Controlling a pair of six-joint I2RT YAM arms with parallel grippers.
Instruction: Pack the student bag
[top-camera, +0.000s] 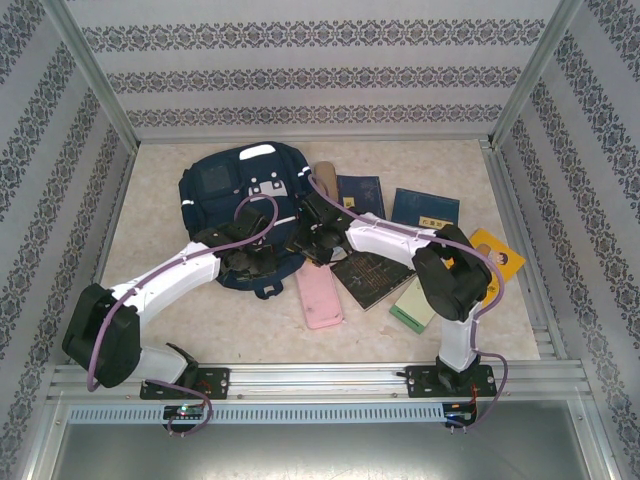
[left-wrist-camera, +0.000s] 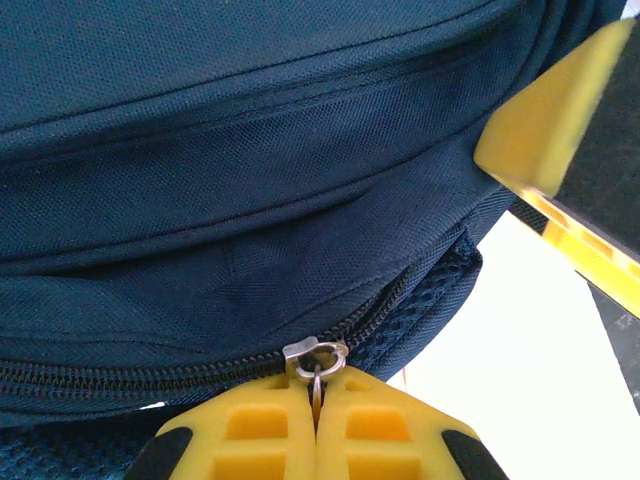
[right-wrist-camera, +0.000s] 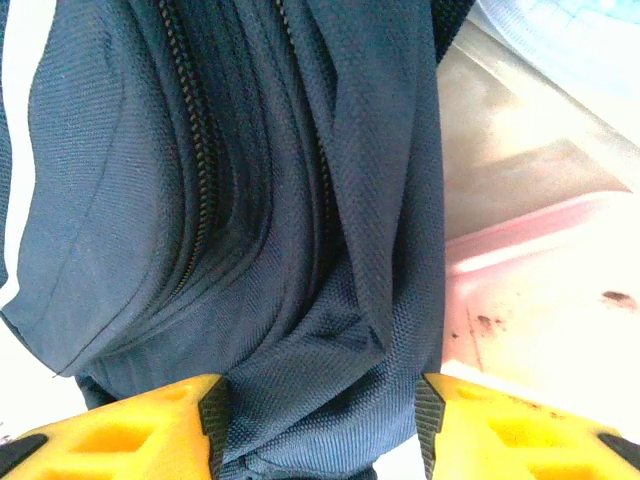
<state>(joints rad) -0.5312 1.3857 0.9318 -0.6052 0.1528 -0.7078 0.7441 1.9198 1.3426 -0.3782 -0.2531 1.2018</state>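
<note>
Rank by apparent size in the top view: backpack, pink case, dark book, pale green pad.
1. student bag
2. dark book
3. pink case
4. pale green pad, partly under the right arm

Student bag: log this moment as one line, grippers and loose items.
left gripper: shut on zipper pull | right gripper: closing on student bag fabric | books, pink case: on table, unpacked

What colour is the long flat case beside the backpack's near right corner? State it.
Pale pink case; it shows best in the top external view.
</note>
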